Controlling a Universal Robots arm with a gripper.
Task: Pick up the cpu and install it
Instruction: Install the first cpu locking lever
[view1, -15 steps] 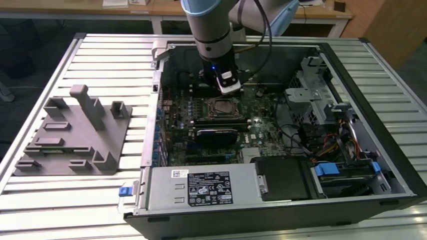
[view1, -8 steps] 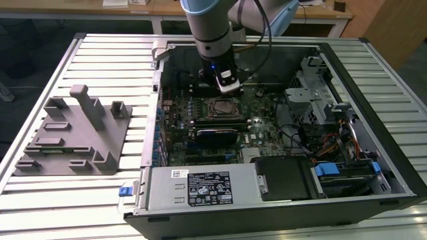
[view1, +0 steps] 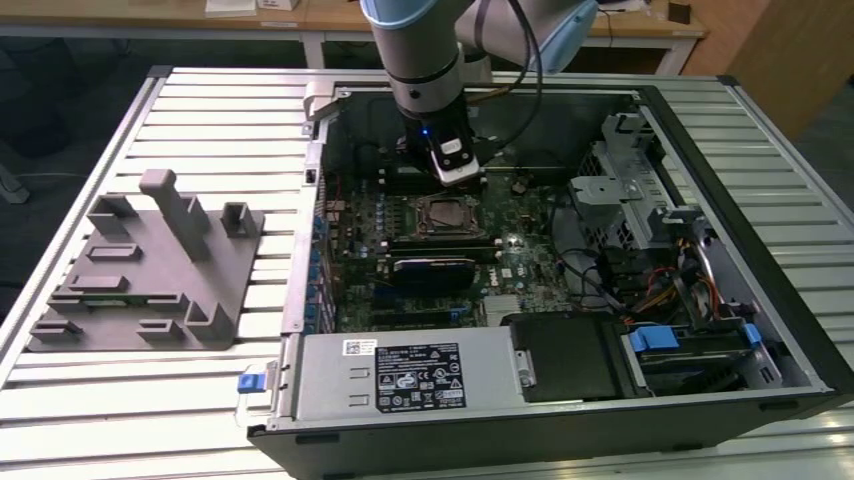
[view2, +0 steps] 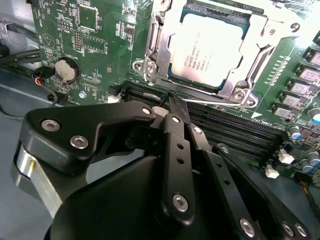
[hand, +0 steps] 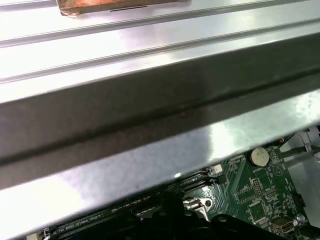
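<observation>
We are looking at a robotics lab or electronics workshop. An opened desktop computer case (view1: 561, 300) lies on its side on a worktop (view1: 214, 110) of ribbed aluminium slats, its green motherboard (view1: 454, 240) bare. Beside it, to the exterior view's left, stands a grey plastic fixture (view1: 147, 270) with upright posts. A robot arm (view1: 420, 60) reaches down into the case. Behind runs a wooden desk (view1: 627, 25), with carpeted floor (view1: 67, 90) below.
</observation>
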